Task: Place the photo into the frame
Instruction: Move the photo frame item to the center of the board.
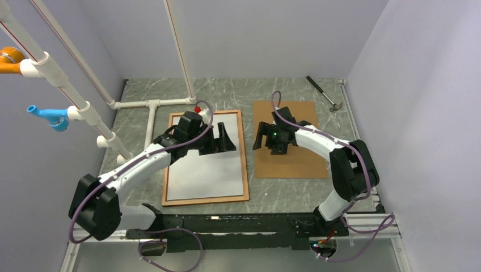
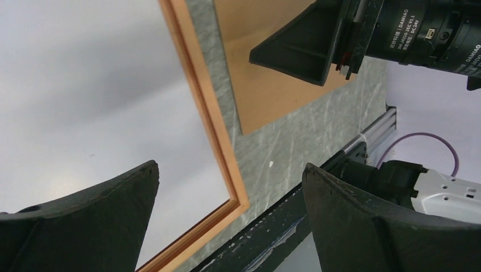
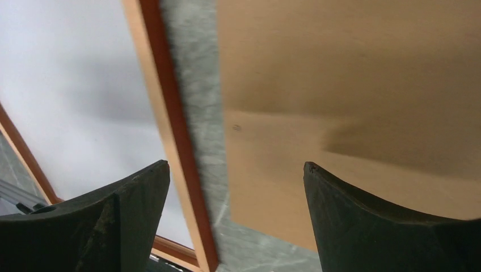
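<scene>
The reddish-brown wooden frame [image 1: 244, 161] lies flat on the table left of centre. The photo [image 1: 207, 173] lies inside its rails, plain white side up. My left gripper [image 1: 218, 141] hovers open over the frame's far right part with nothing between its fingers. In the left wrist view the frame's rail [image 2: 207, 107] and near corner run between the open left gripper [image 2: 230, 170], with the photo [image 2: 85, 85] to the left. My right gripper [image 1: 268, 141] stands open and empty above the left edge of the brown backing panel [image 1: 292, 141]. The right wrist view shows the right gripper [image 3: 235, 167], frame rail [image 3: 170, 124], photo [image 3: 74, 85] and panel [image 3: 351, 73].
A hammer [image 1: 326, 93] lies at the back right. White pipework [image 1: 150, 105] with a red knob [image 1: 197, 109] stands at the back left, plus blue [image 1: 51, 116] and orange [image 1: 11, 59] fittings. A metal rail [image 1: 363, 218] edges the near side.
</scene>
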You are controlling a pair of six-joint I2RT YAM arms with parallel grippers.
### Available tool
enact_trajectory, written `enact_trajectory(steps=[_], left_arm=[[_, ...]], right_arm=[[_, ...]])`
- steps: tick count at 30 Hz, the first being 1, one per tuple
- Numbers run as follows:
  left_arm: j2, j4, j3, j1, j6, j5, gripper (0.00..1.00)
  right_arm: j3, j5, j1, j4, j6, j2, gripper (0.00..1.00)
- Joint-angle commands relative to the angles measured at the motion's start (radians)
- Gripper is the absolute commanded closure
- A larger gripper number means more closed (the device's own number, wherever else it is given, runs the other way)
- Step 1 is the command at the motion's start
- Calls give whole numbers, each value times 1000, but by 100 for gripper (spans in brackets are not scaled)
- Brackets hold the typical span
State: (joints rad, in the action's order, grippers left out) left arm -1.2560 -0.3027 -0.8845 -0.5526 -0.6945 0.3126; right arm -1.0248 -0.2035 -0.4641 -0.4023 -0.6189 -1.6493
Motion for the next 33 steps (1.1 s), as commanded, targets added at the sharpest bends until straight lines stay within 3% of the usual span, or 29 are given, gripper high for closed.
enact_trajectory(steps=[1, 10, 22, 33], left_arm=[[-68, 166, -15, -54, -54, 70, 0], [-310, 243, -133, -179, -83, 95, 1], [-546, 318, -269, -277, -124, 136, 1], [-660, 67, -440, -331, -62, -71, 1]], right_arm=[[52, -3, 78, -9, 46, 97, 10], [116, 75, 231, -90, 109, 195, 9], [173, 201, 457, -179, 66, 276, 8], [249, 337, 698, -168, 60, 329, 8]])
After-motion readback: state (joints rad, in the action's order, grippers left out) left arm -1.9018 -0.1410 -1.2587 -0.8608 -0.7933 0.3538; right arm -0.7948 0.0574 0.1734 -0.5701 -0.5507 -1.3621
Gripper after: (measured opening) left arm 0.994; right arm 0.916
